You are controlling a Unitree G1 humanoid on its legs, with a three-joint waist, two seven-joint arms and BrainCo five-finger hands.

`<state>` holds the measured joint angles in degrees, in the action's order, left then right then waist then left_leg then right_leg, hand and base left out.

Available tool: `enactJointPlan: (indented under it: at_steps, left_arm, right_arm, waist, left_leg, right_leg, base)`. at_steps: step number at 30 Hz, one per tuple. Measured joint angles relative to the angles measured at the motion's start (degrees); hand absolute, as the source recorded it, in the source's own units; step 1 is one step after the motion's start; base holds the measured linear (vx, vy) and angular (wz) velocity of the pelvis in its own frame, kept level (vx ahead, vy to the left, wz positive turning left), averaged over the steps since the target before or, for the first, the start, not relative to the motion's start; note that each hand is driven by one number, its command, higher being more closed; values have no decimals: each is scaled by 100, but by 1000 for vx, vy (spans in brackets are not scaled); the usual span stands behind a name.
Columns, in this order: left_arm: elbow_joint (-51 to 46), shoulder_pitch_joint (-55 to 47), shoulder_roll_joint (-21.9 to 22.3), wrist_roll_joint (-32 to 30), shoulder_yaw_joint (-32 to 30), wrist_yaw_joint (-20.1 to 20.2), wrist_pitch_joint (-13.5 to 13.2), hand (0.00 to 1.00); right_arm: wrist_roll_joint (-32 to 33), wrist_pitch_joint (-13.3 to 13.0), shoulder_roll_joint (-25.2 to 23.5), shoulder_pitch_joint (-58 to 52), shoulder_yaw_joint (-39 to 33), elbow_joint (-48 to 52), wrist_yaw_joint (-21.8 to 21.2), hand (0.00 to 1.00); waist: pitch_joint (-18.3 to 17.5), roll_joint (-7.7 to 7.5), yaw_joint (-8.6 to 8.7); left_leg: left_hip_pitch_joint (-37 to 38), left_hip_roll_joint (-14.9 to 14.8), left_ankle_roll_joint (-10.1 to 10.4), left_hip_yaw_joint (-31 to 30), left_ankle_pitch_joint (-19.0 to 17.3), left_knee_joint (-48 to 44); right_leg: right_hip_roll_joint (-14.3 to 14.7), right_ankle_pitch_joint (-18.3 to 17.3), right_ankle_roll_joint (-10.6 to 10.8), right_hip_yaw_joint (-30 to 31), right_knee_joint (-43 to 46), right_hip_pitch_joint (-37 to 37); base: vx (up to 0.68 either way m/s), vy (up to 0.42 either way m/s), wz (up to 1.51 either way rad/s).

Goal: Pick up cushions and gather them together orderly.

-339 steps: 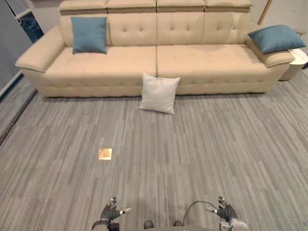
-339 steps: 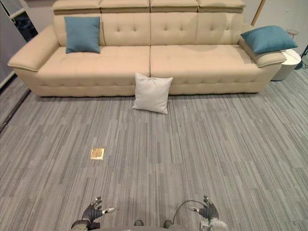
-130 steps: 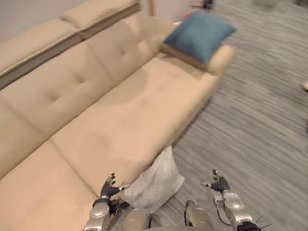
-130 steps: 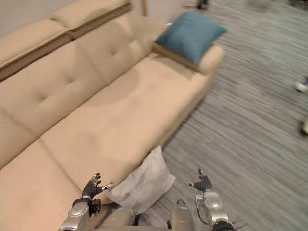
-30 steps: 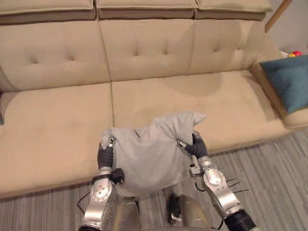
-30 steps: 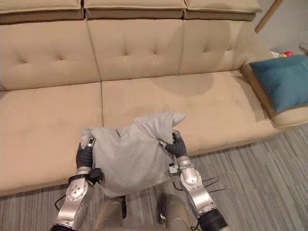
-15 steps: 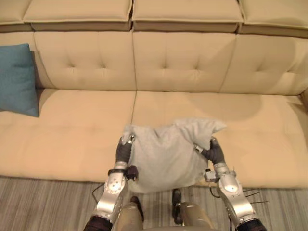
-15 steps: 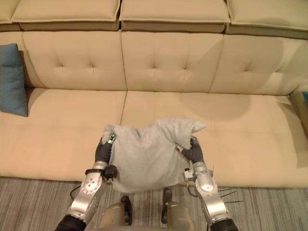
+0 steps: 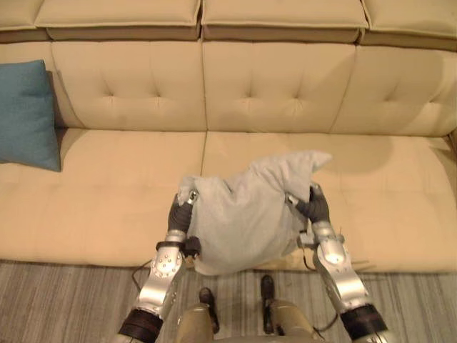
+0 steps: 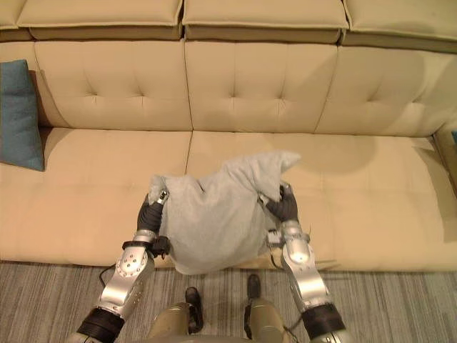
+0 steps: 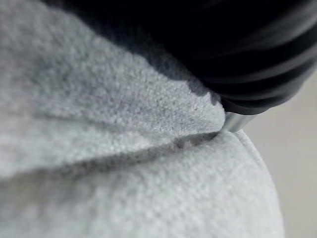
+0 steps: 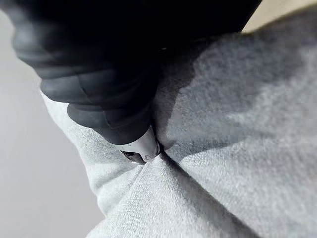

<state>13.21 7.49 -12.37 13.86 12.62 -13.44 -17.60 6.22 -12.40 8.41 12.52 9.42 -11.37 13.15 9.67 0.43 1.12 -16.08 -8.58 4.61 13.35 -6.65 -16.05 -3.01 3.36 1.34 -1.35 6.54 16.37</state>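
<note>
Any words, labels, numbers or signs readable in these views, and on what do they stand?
None: no text can be read anywhere.
The grey cushion, gripped at its sides by the left hand and the right hand, is plain cloth.
The beige sofa and the blue cushion show no print or tag.

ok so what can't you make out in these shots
Left robot hand and right robot hand: their hold is buried in the grey cushion, in eye and wrist views alike.
Blue cushion: cut off by the eye views' left edge.
Sofa: both ends run past the edges; the grey cushion hides part of its seat front.
</note>
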Motion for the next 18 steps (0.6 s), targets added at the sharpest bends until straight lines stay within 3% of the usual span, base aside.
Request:
enactJointPlan:
  at_steps: [2, 4, 9, 18]
  left_arm:
    - [259, 873, -9, -112, -186, -334, 0, 100]
    - [569, 1768, -115, -153, -344, -678, 0, 100]
    - [1400, 4373, -464, -460, -638, -1437, -8, 100]
    - [2937, 7071, -632, -743, -1052, -1903, 106, 100]
  right_arm:
    - [2, 0, -120, 933, -153, -439, 301, 100]
    - [-10, 2, -140, 1734, -280, -698, 578, 100]
    - [-244, 0, -177, 3861, -983, -1224, 1265, 100]
    - [-409, -37, -37, 6141, -1671, -2435, 1917, 100]
  waist:
    - [130, 52, -51]
    - [284, 80, -97]
    - [807, 83, -141]
    - [1322, 86, 27]
  left_leg:
    - [-315, -33, -99, -38, 1, -55]
    - [-601, -46, -75, -77, 41, -102]
    - [-1142, -1, -81, -151, 581, 190]
    - [-1514, 177, -131, -229, 1540, 1230]
  right_leg:
    - [19, 124, 46, -35, -26, 232]
    - [33, 213, 45, -56, -36, 466]
    - [8, 601, 4, -173, -202, 998]
    - [-20, 951, 2, -338, -310, 1740]
  base:
    - [-295, -40, 14]
    - [-330, -67, 10]
    - [-219, -73, 11]
    - [-61, -50, 11]
